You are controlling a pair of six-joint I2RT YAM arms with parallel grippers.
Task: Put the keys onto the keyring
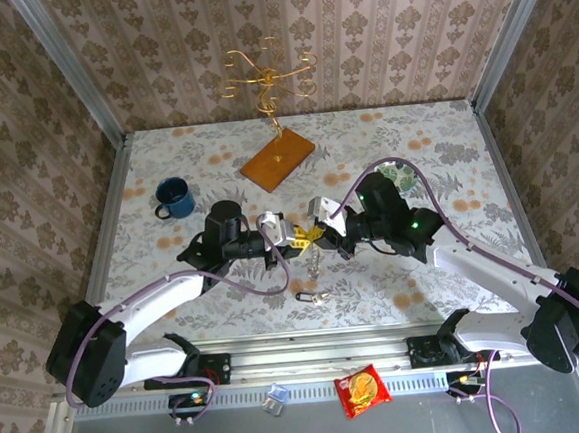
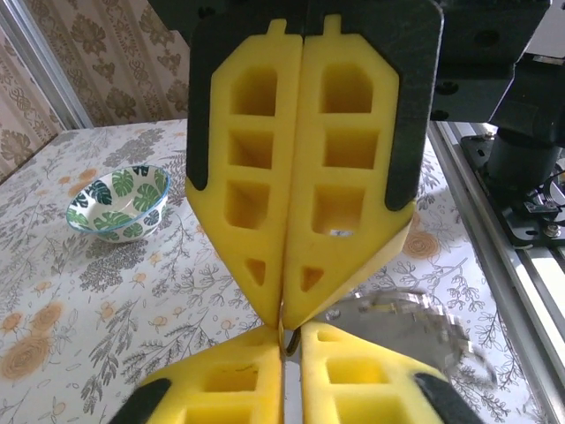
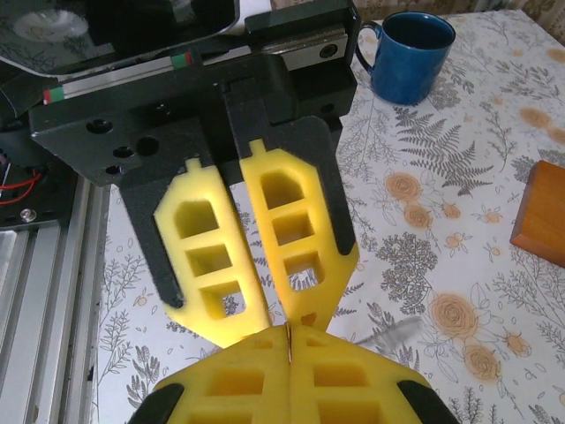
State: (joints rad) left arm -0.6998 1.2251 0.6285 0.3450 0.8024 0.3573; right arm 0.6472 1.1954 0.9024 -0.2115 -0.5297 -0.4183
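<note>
Nearest the lens in the left wrist view, our left pincer (image 2: pixel 287 337) is still closing. Its yellow pads meet the right pincer (image 2: pixel 284 305) tip to tip, and that one is closed. A sliver of metal shows in the seam and a blurred silvery arc trails beside it. We take this for the keyring (image 2: pixel 402 325), pinched by the right pincer, with the left closing on it.

From above, the pincers meet well right of the mug (image 1: pixel 174 197) and nearer the arm bases, with the ring hanging under them. A dark-headed key (image 1: pixel 308 297) lies on the counter (image 1: pixel 425 286), also right of the mug and closer again to the bases. We cannot make out the green key.

We judge this a regrip. One pincer should hold firm while the other lets go gently, since thin wire can twist in soft foam. Neither should pull away while both clamp.
</note>
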